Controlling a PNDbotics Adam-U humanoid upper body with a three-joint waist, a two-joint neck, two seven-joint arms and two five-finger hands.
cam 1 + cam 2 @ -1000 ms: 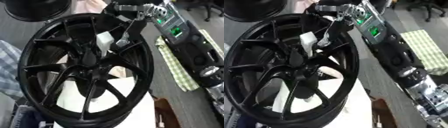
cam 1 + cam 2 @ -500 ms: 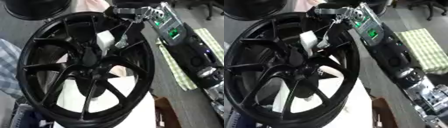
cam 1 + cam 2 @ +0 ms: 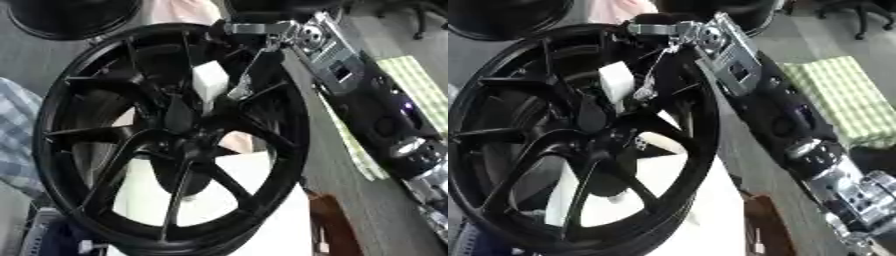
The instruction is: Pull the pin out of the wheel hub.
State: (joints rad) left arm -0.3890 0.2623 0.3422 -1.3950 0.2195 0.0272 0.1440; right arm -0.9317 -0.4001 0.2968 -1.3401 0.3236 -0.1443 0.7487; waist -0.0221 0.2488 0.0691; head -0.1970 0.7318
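A big black spoked wheel [image 3: 105, 150] stands tilted and fills most of both views, its hub [image 3: 188, 132] near the middle. A small white block [image 3: 210, 82] sits among the spokes just above the hub; I take it for the pin's head. My right arm comes up along the wheel's right side, and my right hand [image 3: 262, 27] is at the wheel's upper rim. From the hand a thin silver part [image 3: 249, 72] reaches down and ends right beside the white block. How the hand is closed is hidden. My left hand does not show.
Another black wheel [image 3: 70, 20] lies at the upper left. A white surface [image 3: 262, 210] shows under the wheel. A green checked cloth [image 3: 846, 100] lies on the right behind my forearm. A brown object [image 3: 337, 227] sits at the lower right.
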